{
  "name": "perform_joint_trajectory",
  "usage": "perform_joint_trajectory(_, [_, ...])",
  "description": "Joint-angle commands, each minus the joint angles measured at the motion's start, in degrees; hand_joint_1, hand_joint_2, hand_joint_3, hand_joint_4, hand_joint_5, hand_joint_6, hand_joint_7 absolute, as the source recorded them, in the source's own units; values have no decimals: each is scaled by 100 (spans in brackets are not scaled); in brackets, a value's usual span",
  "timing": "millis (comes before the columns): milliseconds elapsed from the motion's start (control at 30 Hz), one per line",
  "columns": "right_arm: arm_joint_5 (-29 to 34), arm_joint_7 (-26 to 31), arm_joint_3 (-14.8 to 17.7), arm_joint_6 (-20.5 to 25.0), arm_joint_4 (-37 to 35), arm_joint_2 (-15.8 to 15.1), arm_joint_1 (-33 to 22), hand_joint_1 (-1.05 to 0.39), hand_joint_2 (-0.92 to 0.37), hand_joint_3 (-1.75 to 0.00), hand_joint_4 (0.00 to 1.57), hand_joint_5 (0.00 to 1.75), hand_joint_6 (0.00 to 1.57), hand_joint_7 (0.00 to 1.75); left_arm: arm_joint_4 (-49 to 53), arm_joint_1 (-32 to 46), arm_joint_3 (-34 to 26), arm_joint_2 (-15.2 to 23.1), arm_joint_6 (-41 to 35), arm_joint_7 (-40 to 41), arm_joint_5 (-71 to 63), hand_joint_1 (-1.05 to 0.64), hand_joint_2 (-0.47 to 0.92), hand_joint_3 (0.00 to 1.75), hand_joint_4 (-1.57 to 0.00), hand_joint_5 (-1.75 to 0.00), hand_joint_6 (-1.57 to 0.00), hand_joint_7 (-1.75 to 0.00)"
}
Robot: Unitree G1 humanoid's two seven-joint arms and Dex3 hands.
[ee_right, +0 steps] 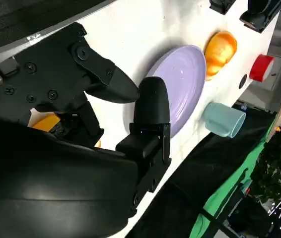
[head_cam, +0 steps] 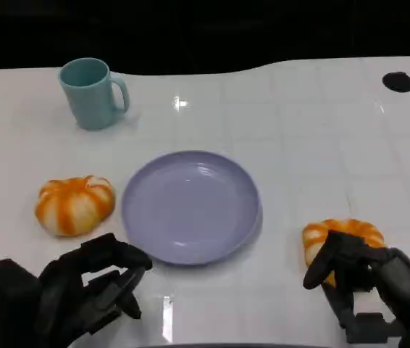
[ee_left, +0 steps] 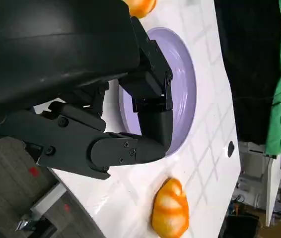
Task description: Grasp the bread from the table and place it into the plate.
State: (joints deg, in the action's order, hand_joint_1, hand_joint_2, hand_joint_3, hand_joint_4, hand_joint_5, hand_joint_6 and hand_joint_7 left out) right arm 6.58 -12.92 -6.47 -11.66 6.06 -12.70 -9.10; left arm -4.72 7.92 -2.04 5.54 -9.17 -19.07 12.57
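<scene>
At the lower right of the head view, the right hand [head_cam: 357,279] curls its fingers over the near side of an orange-and-white bread roll [head_cam: 339,235] lying on the white bench [head_cam: 299,130], though whether it truly grips it I cannot tell. Centre frame sits the lavender plate [head_cam: 190,206], bare, with a second bread roll [head_cam: 74,204] just left of it and a teal mug [head_cam: 91,93] at upper left. Lower left, the left hand [head_cam: 93,283] holds nothing, fingers bent and closed together
</scene>
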Motion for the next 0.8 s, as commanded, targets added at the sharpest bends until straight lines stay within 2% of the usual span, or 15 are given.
perform_joint_trajectory(33, [-46, 20, 51, 104, 63, 2, 7, -19, -55, -117, 92, 175, 70, 160, -3, 11, -27, 78, 65, 8, -10, -47, 92, 40, -69, -166, -76, -118])
perform_joint_trajectory(400, [-120, 21, 77, 51, 74, 26, 11, -20, -51, -119, 89, 175, 68, 155, -30, -6, -41, 37, -53, 50, 39, -46, 92, 40, -68, -166, -74, -119])
perform_joint_trajectory(433, [-167, 18, 97, 44, 80, 40, 15, -20, -51, -119, 88, 175, 69, 150, -27, -12, -35, 37, -50, 57, 25, -46, 92, 41, -68, -166, -74, -119])
perform_joint_trajectory(533, [-216, 47, 148, 76, 161, 61, 18, -16, -51, -115, 80, 173, 72, 116, -18, -25, -17, 39, -30, 62, -8, -45, 92, 42, -68, -166, -74, -119])
perform_joint_trajectory(633, [-147, 92, 167, 100, 255, 52, 16, -16, -45, -111, 66, 162, 69, 99, -8, -29, -13, 38, -8, 52, -11, -44, 92, 43, -68, -167, -74, -120])
perform_joint_trajectory(700, [-33, 120, 167, 173, 361, 13, 7, -18, -47, -97, 55, 150, 62, 93, -25, -27, -10, 38, -28, 64, -15, -44, 92, 43, -68, -167, -74, -121])
perform_joint_trajectory(800, [403, 228, 153, 369, 667, -89, -28, -23, -60, -61, 39, 130, 49, 80, -44, -18, -6, 46, -38, 75, -26, -45, 92, 42, -67, -168, -73, -122])
